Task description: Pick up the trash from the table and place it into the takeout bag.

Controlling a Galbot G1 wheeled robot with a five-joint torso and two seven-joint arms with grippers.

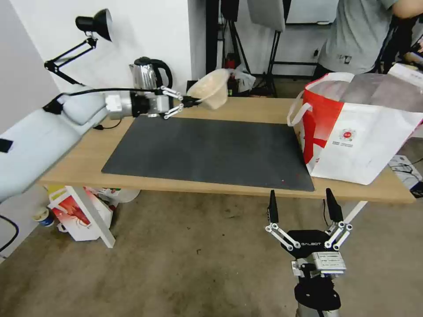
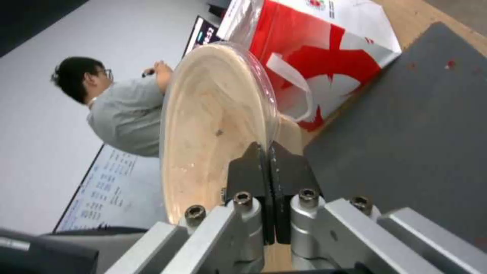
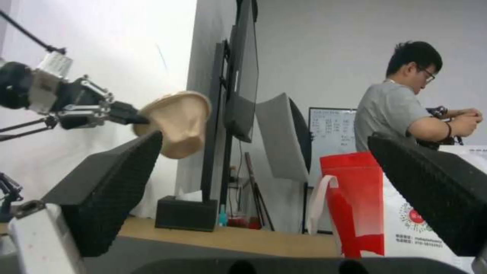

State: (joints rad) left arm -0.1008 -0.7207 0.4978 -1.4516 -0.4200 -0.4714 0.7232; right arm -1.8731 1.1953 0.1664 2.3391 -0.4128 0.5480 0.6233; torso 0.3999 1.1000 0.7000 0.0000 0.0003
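— Long wooden table (image 1: 246, 115), dark grey mat (image 1: 211, 152) across its middle, white wall behind with a black desk lamp (image 1: 94, 23) and a steel kettle (image 1: 147, 74) at the far left corner.

— And the takeout bag (image 1: 365, 132)?

— Standing open at the table's right end, red side panel toward the mat, white handle hanging, round red logo on the near white face.

— Left gripper (image 1: 190, 101)?

— Stretched out above the far left part of the mat, clamped tight on the rim of a tan paper bowl (image 1: 212, 89). Held clear of the table, tipped back, mouth turned up and toward the left arm. Well apart from the bag.

— Right gripper (image 1: 304, 206)?

— Low, in front of the table's near edge, pointing up, fingers spread wide, holding nothing.
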